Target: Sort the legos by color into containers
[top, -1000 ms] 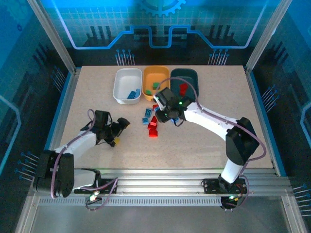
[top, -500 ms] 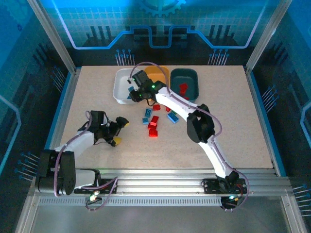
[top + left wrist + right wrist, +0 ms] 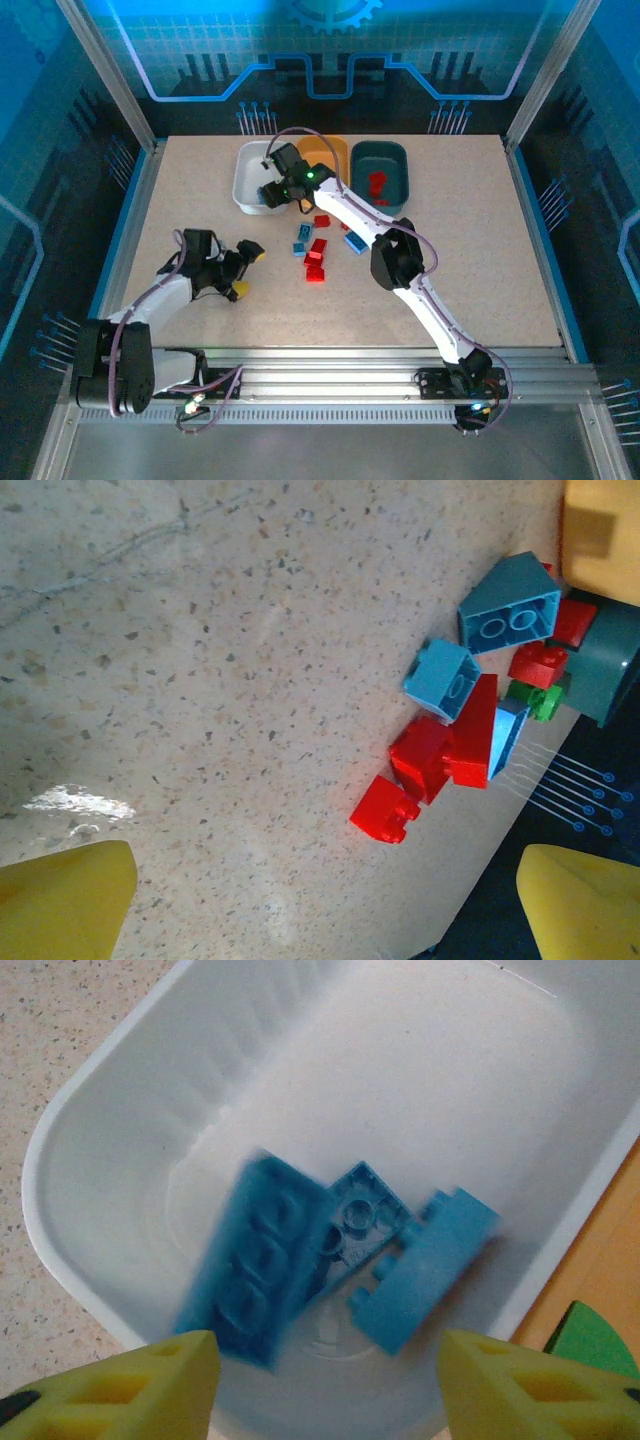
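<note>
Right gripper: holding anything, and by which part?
Nothing held. The right gripper is open above the white tray; three blue bricks lie inside the tray, none in its grasp.

In the top view the right arm (image 3: 400, 260) runs from its base at lower right in a long diagonal toward the upper centre, elbow bent mid-frame. The right gripper (image 3: 272, 192) points down-left, its yellow fingers (image 3: 130, 1380) spread wide. The left arm (image 3: 162, 295) lies low at lower left, forearm angled rightward. The left gripper (image 3: 249, 272) is likewise parted, with yellow fingertips (image 3: 60, 895) in its wrist view's bottom corners.
</note>
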